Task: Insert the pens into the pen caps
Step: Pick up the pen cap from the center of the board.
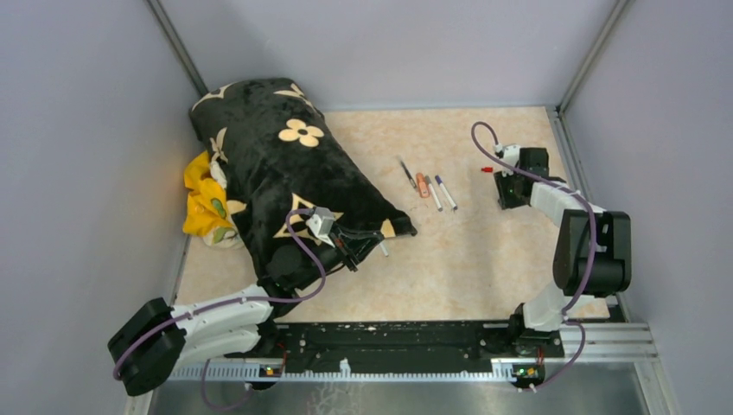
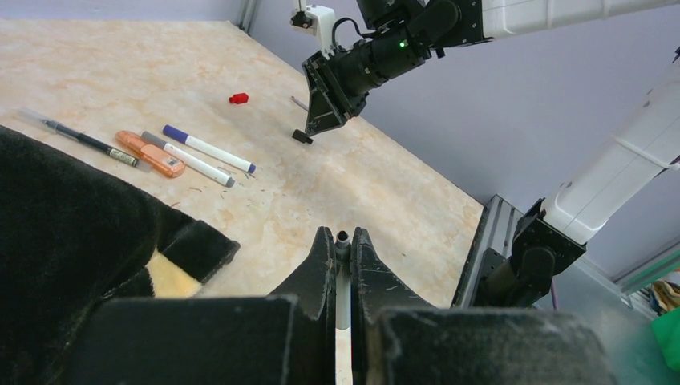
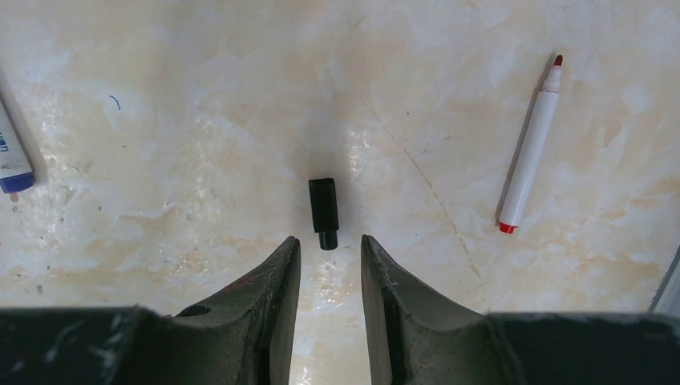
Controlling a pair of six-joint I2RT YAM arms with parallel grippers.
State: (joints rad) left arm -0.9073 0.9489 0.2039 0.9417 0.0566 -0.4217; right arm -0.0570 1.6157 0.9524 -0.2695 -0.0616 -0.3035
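Your right hand [image 3: 329, 253] hangs low over the desk [image 3: 200, 96] with its fingers parted and nothing in them. The black cap [image 3: 323, 207] lies flat just ahead, and only its narrow near end reaches in between the fingertips. Your left hand [image 2: 343, 245] is clenched on a white-barrelled marker [image 2: 343, 298], whose dark tip pokes out past the fingers, close to the edge of the black flowered blanket [image 1: 277, 164]. The step in hand looks like picking up that cap, so push the right hand forward until the pads straddle the wider body instead of the little stub. A pinch on the stub alone would likely let so small a piece squirt out or tip. The cap lies in line with the fingers, so they will close across its width, which is what you want. Squeeze gently and lift straight up. I cannot tell which end is the open mouth, so check that before you turn it toward the left hand's marker tip, and leave that end clear of the pads. The cap itself is short and matt black, a squarish block stepping down to a thinner round end, and far shorter than any barrel. An uncapped red marker [image 3: 525, 152] lies apart to its right, tip pointing away. A red cap [image 1: 487, 169] sits beside the right hand, and four more pens [image 1: 425, 185] lie in a loose row mid-desk.
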